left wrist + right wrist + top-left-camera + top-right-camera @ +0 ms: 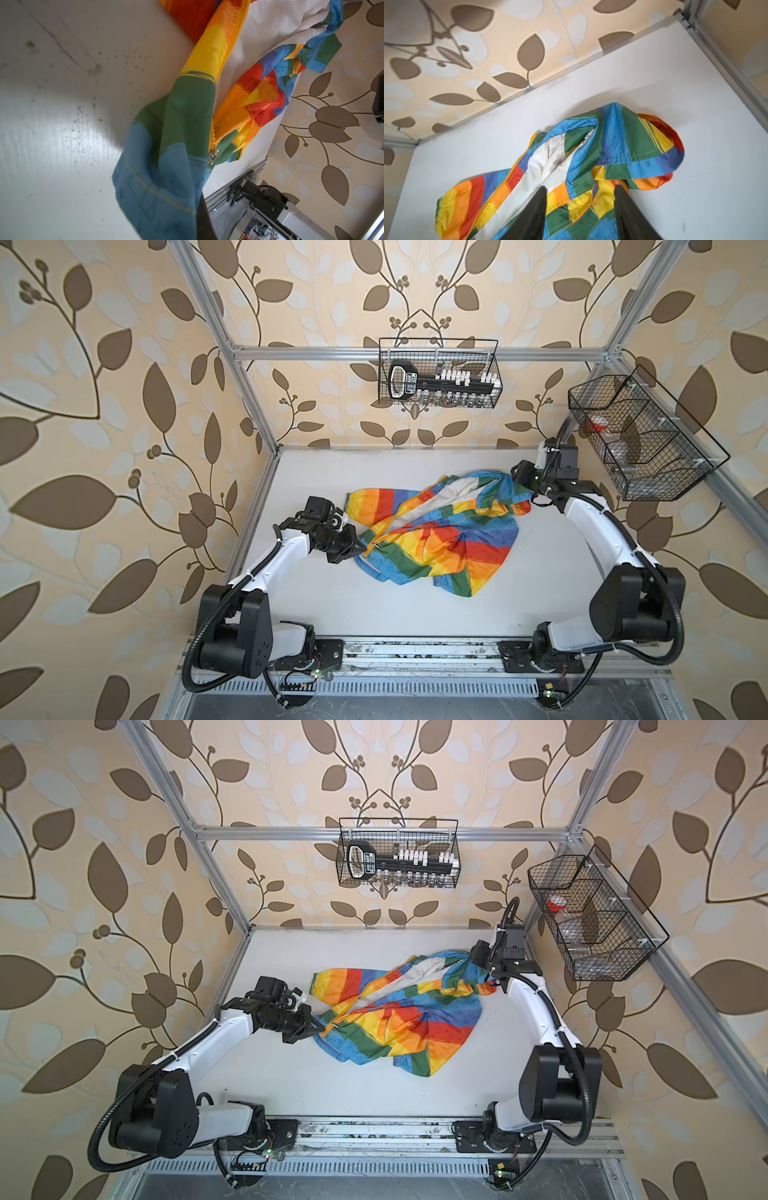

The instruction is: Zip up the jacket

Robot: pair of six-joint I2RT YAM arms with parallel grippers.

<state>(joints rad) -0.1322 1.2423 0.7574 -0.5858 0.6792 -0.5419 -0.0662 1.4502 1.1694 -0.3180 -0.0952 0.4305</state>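
left gripper (360, 549): clamped shut on the blue hem of the jacket (440, 539), slider (213, 156) just beside it.
jacket: laid crumpled on the table (332, 605) between the arms; zipper (232, 41) run from hem rightward to collar.
right gripper (580, 187): fingers parted over the collar end, nothing pinched.

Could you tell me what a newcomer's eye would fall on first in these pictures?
The rainbow-striped jacket lies crumpled in the middle of the white table, front unzipped and off-white lining showing. The left gripper is shut on its blue bottom corner beside the metal zipper slider, while the right gripper stands open over the fabric near the hood end.
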